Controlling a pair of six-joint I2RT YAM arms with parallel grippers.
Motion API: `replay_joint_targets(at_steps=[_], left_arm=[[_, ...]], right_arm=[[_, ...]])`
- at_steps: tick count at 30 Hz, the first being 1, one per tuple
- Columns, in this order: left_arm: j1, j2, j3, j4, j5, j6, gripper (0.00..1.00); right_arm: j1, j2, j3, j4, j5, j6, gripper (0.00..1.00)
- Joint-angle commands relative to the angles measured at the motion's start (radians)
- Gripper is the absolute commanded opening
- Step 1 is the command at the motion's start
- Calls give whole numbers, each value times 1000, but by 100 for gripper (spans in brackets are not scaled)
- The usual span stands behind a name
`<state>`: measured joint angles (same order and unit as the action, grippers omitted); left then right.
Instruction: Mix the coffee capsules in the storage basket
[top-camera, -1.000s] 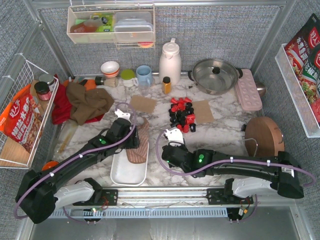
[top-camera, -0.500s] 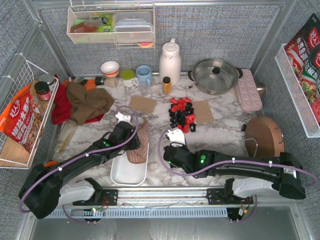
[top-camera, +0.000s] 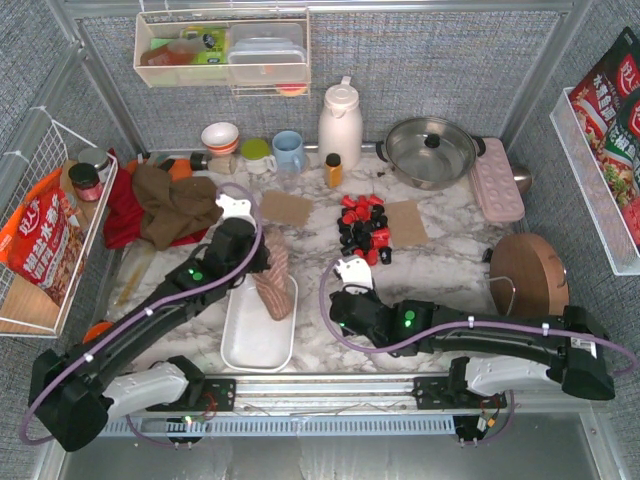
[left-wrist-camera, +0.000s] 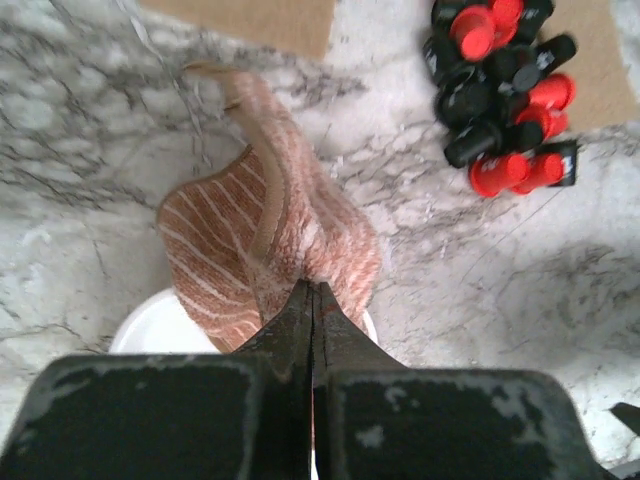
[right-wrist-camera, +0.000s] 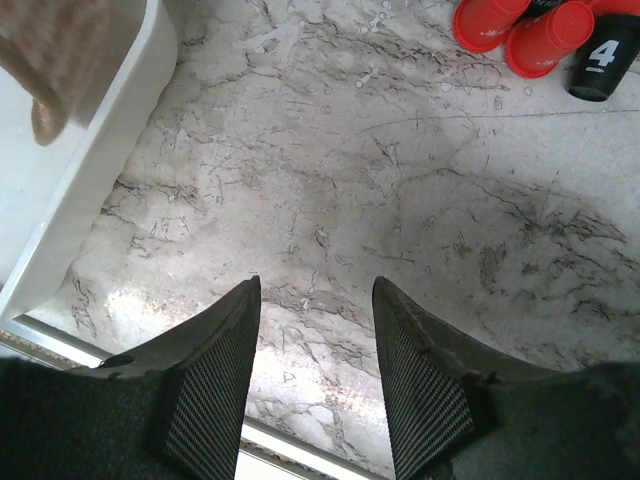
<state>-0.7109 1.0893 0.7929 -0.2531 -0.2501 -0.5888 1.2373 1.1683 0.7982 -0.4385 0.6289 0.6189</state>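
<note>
The right pincer (right-wrist-camera: 315, 292) hangs low over bare marble just right of the storage basket (top-camera: 243, 348), its fingers spread with nothing between them; it has hardly shifted in the last second. The basket lies on the near part of the tabletop (top-camera: 440, 268) between the two arms, and no pods show in it.

The change is on the left. A second ago the left pincer (left-wrist-camera: 312, 292) stood spread over a striped pink cloth (left-wrist-camera: 262, 232) lying flat across the basket's far end. Now its fingers are pressed together on a fold of that cloth and the arm has drawn up and away. The cloth hangs bunched from the pincer, its lower end over the basket's far right corner; whether it touches the basket is unclear.

The coffee capsules (top-camera: 363, 228), red and black, sit where they were. They form a loose heap on the marble beyond the right pincer, well apart from the basket, between two cardboard squares (top-camera: 286, 207).

Farther back stand a blue mug (top-camera: 289, 151), a small orange bottle (top-camera: 333, 170), a white jug (top-camera: 340, 125) and a lidded steel pot (top-camera: 430, 150). A pink dimpled tray (top-camera: 497, 180) lies at the right, and brown cloth (top-camera: 180, 205) is heaped at the left. Grey woven walls carry a clear shelf (top-camera: 222, 50) and wire baskets (top-camera: 35, 240).
</note>
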Motion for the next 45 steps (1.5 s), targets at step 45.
replay_joint_targets(at_steps=[45], left_arm=[[648, 567, 717, 135, 50, 330, 37]], right_arm=[[-45, -175, -16, 50, 106, -150, 65]])
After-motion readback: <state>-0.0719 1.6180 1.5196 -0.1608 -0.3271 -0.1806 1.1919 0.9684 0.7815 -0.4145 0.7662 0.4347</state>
